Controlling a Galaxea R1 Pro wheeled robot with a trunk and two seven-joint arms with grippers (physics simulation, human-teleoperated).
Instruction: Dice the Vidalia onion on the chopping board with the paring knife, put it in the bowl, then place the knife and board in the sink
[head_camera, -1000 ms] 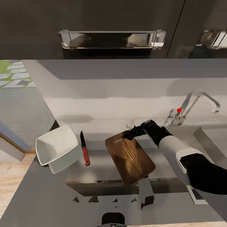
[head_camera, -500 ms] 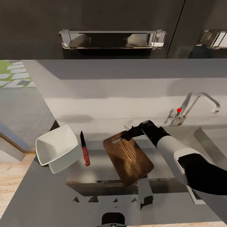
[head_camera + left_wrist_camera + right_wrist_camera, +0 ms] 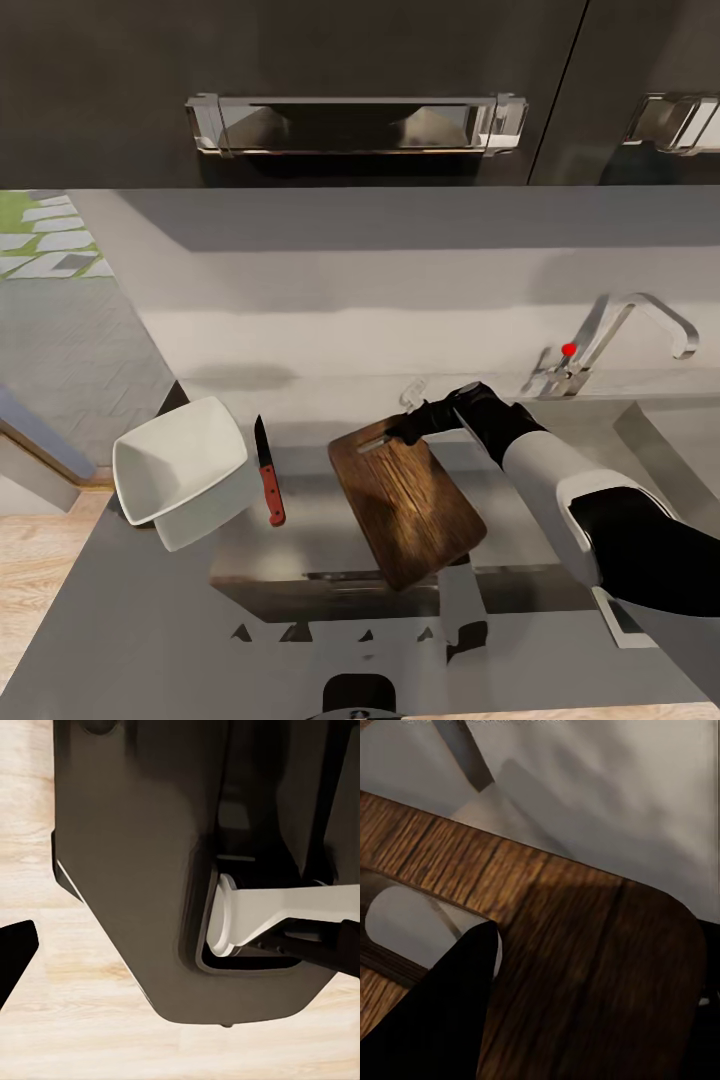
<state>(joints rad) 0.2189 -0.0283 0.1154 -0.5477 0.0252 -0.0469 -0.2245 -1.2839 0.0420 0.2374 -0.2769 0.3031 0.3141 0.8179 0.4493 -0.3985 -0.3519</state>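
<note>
Right gripper (image 3: 408, 430) clamped on the board (image 3: 407, 501) at its slot end has dragged it slightly left on the countertop (image 3: 130, 620) since a second ago, likely repositioning; knife (image 3: 267, 472) and bowl (image 3: 180, 470) unmoved, left gripper state can't be told.

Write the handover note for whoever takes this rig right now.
Right gripper: at the board's slotted far end, one finger at the slot; a firm grip cannot be confirmed.
Left gripper: cannot tell its state.
Board lies on the countertop; knife lies between it and the bowl, untouched. Sink sits to the right, under the tap.
No onion visible on the board or in the bowl, so dicing cannot be confirmed.
Left: knife and board into the sink.
</note>
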